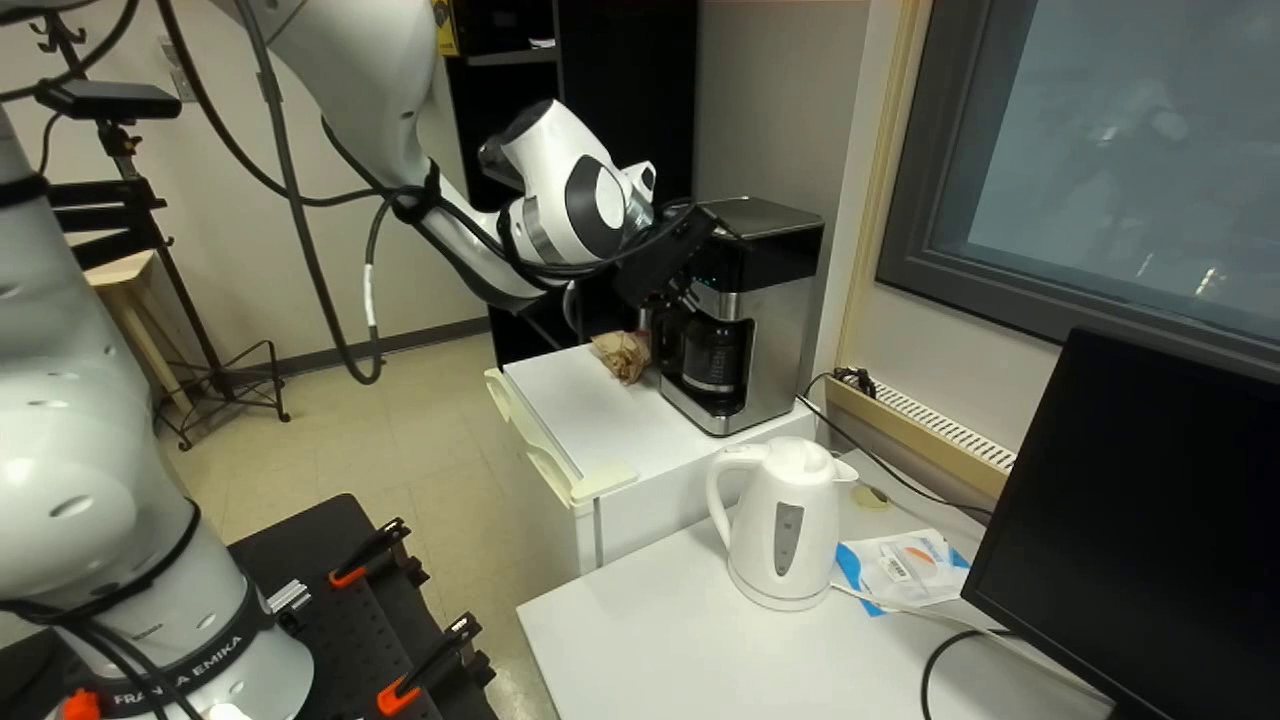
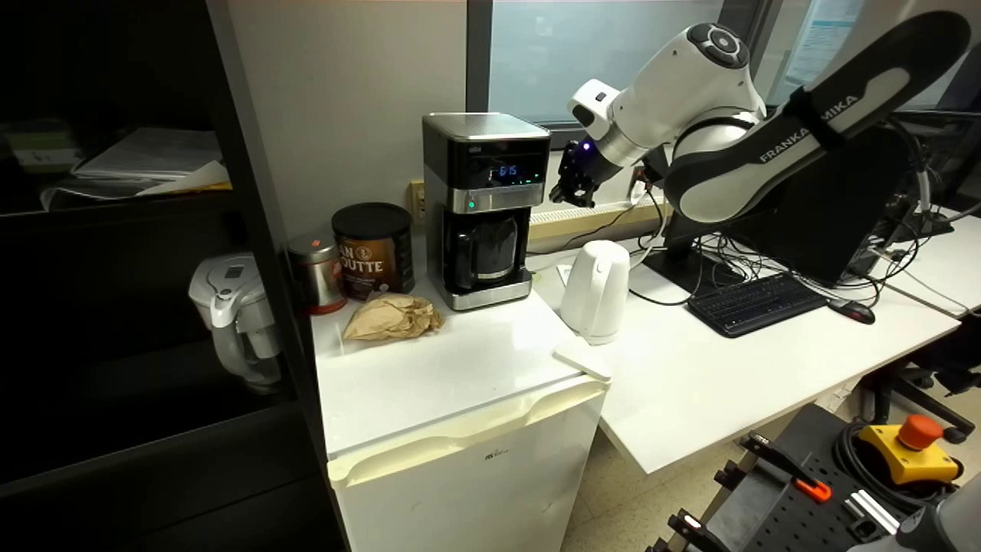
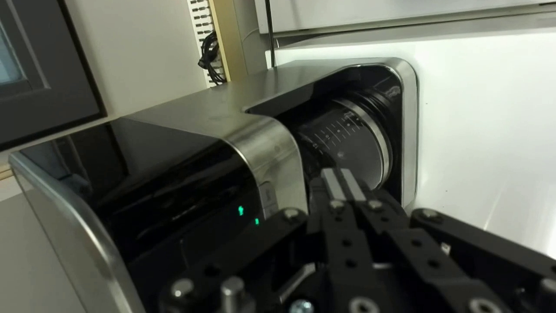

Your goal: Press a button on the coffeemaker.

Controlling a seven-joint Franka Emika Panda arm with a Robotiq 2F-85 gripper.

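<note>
The black and steel coffeemaker [image 1: 785, 340] stands upright on a white fridge; it also shows in an exterior view [image 2: 490, 201] and the wrist view [image 3: 208, 104]. Its dark carafe [image 2: 497, 251] sits inside. Its front panel has a lit display [image 2: 507, 172] reading 6:15 and a green light [image 2: 471, 205] on the steel band. In the wrist view a grey button [image 3: 268, 194] shows on the band, partly hidden by my gripper [image 3: 343, 184]. My gripper is shut and empty, its tips higher than the carafe. In both exterior views it [image 1: 688, 298] [image 2: 573, 198] is near the coffeemaker; I cannot tell whether it touches.
A white kettle [image 1: 790, 520] stands on the lower desk beside the fridge [image 2: 475, 475]. A brown paper bag [image 2: 392, 316], a coffee can [image 2: 373, 257] and a steel canister [image 2: 316, 274] stand on the fridge. A monitor [image 1: 1130, 520] and a window wall are nearby.
</note>
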